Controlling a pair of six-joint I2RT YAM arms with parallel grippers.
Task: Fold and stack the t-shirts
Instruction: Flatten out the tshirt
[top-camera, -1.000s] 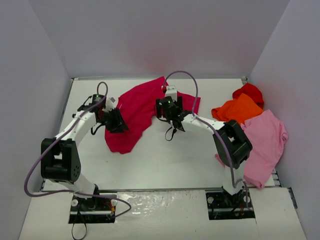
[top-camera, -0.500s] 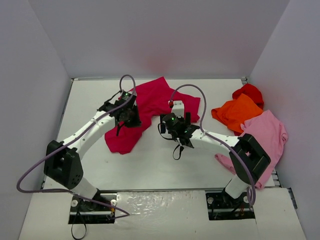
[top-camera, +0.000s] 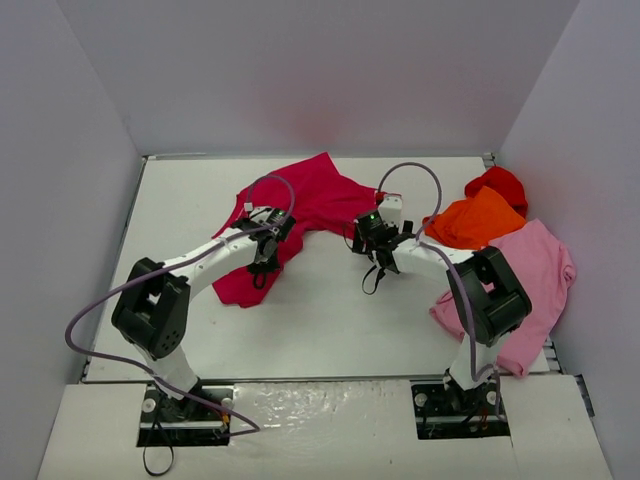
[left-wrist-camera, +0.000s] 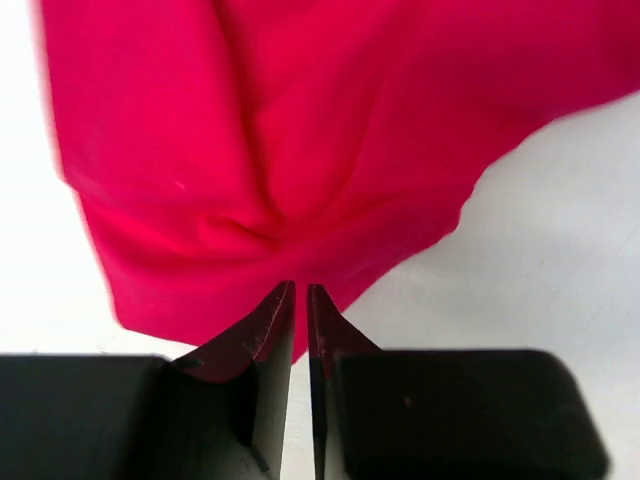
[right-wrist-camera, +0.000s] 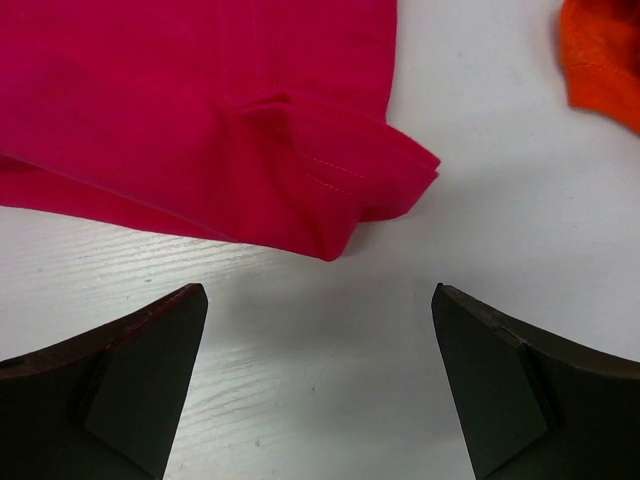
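Note:
The crimson-magenta t-shirt (top-camera: 312, 203) lies crumpled at the back middle of the table. My left gripper (top-camera: 267, 250) is over its lower left part; in the left wrist view the jaws (left-wrist-camera: 300, 290) stand nearly together, empty, above the shirt (left-wrist-camera: 300, 130). My right gripper (top-camera: 373, 233) is open and empty, just short of the shirt's right sleeve (right-wrist-camera: 330, 170). The orange t-shirt (top-camera: 478, 222), red t-shirt (top-camera: 497, 184) and light pink t-shirt (top-camera: 530, 280) lie heaped at the right.
White walls close the table on the left, back and right. The pink shirt hangs over the table's right front edge. A corner of the orange shirt (right-wrist-camera: 605, 60) shows at the upper right of the right wrist view.
My left gripper closed above the crimson shirt. My right gripper moved right to the shirt's right sleeve.

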